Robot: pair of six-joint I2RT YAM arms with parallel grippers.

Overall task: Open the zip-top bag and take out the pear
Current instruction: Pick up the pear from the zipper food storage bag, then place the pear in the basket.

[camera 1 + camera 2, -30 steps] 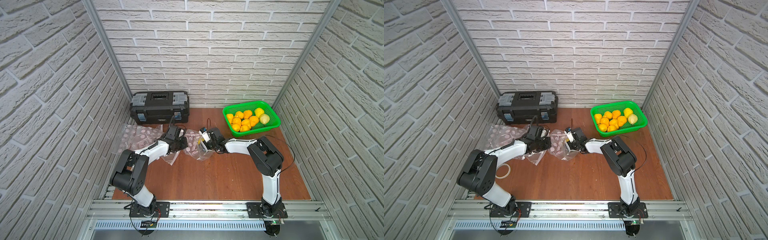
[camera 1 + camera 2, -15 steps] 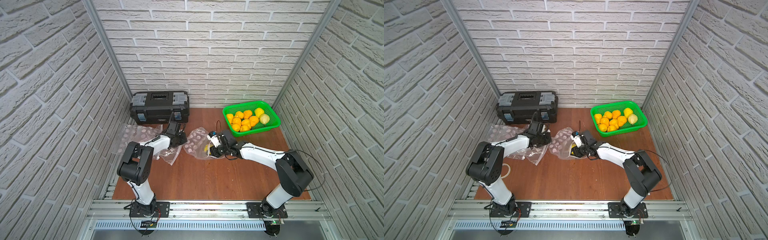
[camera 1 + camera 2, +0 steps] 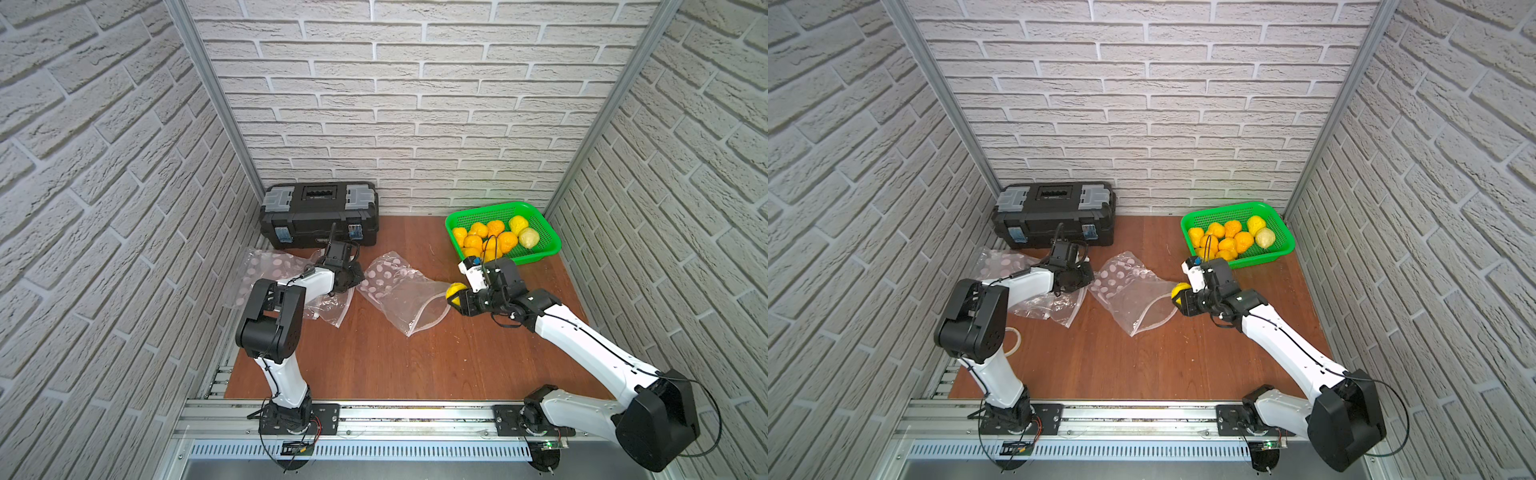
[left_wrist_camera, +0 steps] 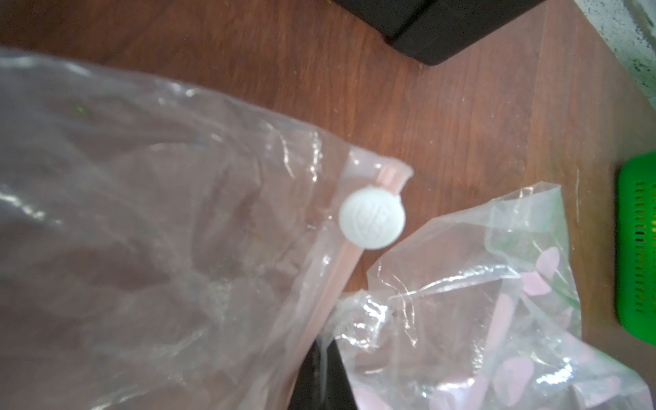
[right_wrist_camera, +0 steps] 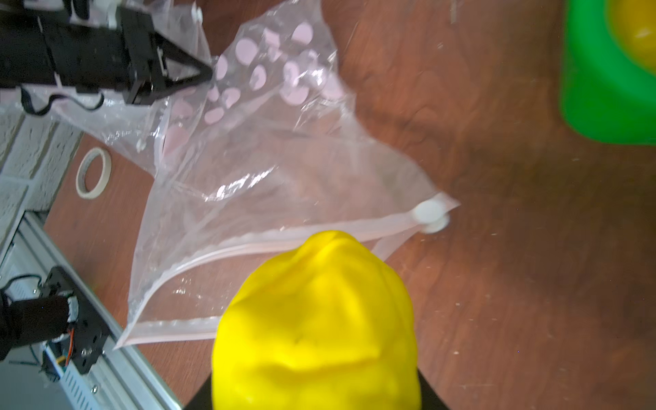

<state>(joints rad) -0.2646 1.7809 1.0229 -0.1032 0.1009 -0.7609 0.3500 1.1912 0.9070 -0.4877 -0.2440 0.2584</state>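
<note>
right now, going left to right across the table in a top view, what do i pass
spare dotted bag → left end effector → zip-top bag → pear in the right end effector → green basket

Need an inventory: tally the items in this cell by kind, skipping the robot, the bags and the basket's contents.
black toolbox: 1
green basket: 1
tape roll: 1
pear, in the right gripper: 1
Total: 4

lumpy yellow pear [image 5: 316, 319] just outside the open mouth of a clear, pink-dotted zip-top bag [image 3: 399, 295]
</note>
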